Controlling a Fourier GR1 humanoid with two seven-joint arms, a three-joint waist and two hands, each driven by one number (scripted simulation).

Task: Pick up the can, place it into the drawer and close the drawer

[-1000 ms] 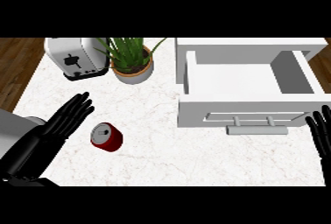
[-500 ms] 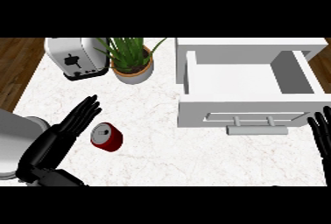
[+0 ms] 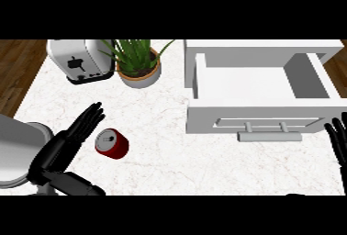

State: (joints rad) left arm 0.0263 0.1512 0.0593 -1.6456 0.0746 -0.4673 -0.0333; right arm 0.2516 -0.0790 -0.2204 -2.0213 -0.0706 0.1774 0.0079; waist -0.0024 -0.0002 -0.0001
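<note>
I bring my left hand [image 3: 68, 142], its fingers straight and spread, just beside the red can [image 3: 112, 144] standing on the counter [image 3: 203, 160], so it can curl around it, while the drawer [image 3: 261, 98] waits open and my right hand [image 3: 337, 140] rests open at the edge.

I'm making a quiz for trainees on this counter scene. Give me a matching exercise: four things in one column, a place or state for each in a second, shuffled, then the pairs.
Column one:
1. red cylindrical can
2. white drawer
3. silver metal toaster
4. green plant in a tan pot

Column two:
A. pulled open, nothing inside
B. far left corner of the counter
C. standing upright beside the left hand
D. between toaster and drawer

Pairs: 1-C, 2-A, 3-B, 4-D
</note>
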